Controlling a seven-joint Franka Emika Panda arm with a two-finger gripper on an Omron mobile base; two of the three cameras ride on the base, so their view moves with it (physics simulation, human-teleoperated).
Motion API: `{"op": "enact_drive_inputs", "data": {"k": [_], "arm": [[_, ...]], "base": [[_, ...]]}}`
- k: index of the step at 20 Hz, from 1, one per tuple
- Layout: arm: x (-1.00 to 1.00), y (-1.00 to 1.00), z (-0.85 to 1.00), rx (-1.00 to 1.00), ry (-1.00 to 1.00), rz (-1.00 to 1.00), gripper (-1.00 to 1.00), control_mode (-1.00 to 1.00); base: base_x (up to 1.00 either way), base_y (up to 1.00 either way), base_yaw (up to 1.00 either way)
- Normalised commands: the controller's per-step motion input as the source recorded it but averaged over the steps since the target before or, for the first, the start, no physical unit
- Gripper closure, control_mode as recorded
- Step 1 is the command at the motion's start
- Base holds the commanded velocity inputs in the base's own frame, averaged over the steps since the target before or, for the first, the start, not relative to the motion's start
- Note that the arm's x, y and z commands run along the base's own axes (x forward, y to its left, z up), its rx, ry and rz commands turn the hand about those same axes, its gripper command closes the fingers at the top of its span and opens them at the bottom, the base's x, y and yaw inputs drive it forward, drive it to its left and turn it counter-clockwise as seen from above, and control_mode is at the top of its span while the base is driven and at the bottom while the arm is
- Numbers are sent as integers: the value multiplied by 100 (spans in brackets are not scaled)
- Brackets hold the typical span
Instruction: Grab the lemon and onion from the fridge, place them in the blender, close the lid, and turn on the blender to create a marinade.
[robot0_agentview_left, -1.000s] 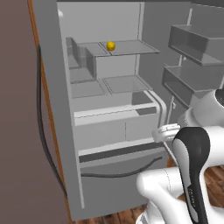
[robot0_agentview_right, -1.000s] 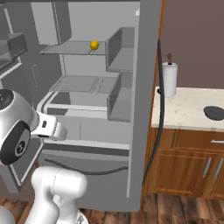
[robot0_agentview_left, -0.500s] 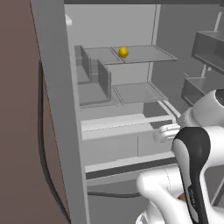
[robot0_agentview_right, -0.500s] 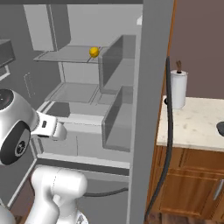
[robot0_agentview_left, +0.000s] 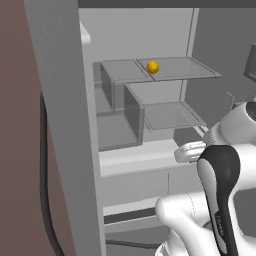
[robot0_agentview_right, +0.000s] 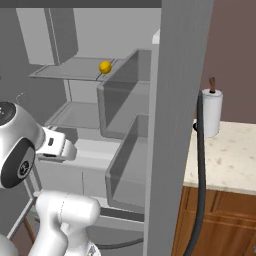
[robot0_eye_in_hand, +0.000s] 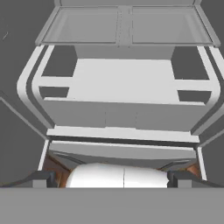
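I am looking along my tool (robot0_eye_in_hand: 112, 181) into the open fridge (robot0_eye_in_hand: 26, 92). Its two dark fingertips (robot0_eye_in_hand: 39, 179) are standing wide apart at the bottom corners, holding nothing. A pale grey drawer front (robot0_eye_in_hand: 120, 118) is lying ahead of me, and a clear shelf (robot0_eye_in_hand: 124, 25) is spanning the top.

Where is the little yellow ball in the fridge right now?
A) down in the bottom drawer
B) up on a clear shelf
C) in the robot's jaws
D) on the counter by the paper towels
B: the lemon sits on a clear upper shelf inside the fridge, well above the robot's arm.
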Motion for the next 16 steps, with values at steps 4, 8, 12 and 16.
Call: {"op": "enact_drive_inputs", "data": {"k": [4,8,12,16], "arm": [[0,0,0,0,0,0,-100,100],[46,-6,93,0,-35,0,-100,-100],[78,0,100,0,-32,0,-100,-100],[80,0,82,0,-23,-6,-100,-100]], "base": [[11,0,0],[0,0,0],[0,0,0],[0,0,0]]}}
